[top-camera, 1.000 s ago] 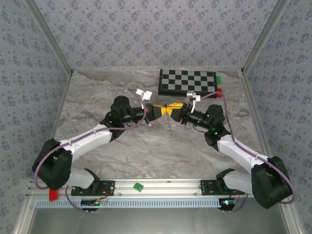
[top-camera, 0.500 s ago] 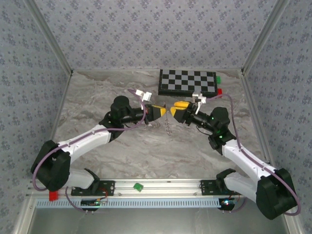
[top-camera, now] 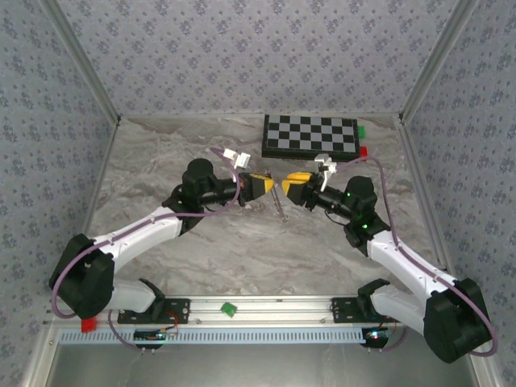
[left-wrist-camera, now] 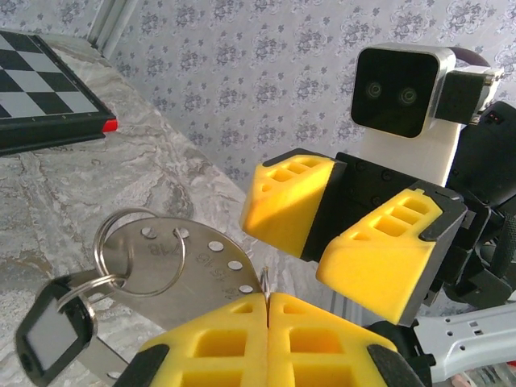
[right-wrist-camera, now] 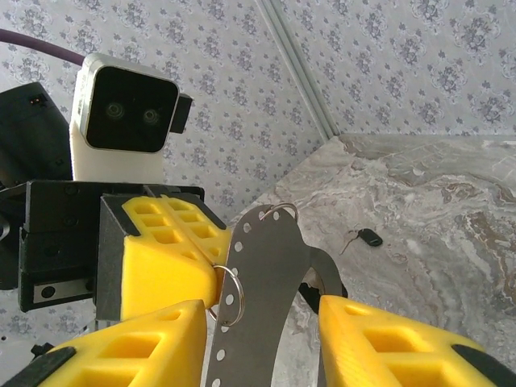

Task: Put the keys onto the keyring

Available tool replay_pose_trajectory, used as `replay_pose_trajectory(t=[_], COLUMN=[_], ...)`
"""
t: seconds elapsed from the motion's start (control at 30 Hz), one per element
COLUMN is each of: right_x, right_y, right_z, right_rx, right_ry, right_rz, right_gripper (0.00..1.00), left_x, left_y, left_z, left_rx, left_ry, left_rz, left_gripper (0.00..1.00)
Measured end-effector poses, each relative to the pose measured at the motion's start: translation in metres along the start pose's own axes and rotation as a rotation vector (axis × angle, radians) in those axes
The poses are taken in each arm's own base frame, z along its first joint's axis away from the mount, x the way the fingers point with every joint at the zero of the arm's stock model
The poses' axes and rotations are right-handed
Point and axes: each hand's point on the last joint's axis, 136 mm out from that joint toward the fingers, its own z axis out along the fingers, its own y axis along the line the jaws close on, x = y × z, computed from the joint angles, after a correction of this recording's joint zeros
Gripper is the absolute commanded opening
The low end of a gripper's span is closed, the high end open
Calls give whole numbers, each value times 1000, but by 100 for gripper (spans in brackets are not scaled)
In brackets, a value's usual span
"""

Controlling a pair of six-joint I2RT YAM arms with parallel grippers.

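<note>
1 light, slippery key hangs from the keyring plate the left gripper clamps; the half-open right gripper should pinch its dark head.

We see the left arm and the right arm built alike: white link shells between bulky black joints, with a purple cable looping along each. The left gripper and right gripper have black mounts and yellow fingers moulded with rectangular pockets. Each wrist bears a white camera with a dark two-lens face.
</note>
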Motion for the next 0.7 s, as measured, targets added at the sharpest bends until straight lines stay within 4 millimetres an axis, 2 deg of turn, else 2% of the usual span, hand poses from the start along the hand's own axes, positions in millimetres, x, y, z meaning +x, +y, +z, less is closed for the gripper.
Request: replay_pose_trajectory(t=[0.13, 0.5, 0.7], right_x=[3, 2, 6], right_y=[-1, 12, 9], right_z=[2, 11, 13], right_rx=[-1, -34, -28], right_ry=[15, 50, 68], right_rz=[9, -48, -44], right_gripper=[39, 21, 21], left_x=[1, 4, 2], left_y=[1, -4, -5], left_z=[0, 2, 3], left_rx=[-3, 4, 5], left_ry=[4, 18, 17], left_rz=[-2, 6, 13], left_gripper=[0, 0, 0])
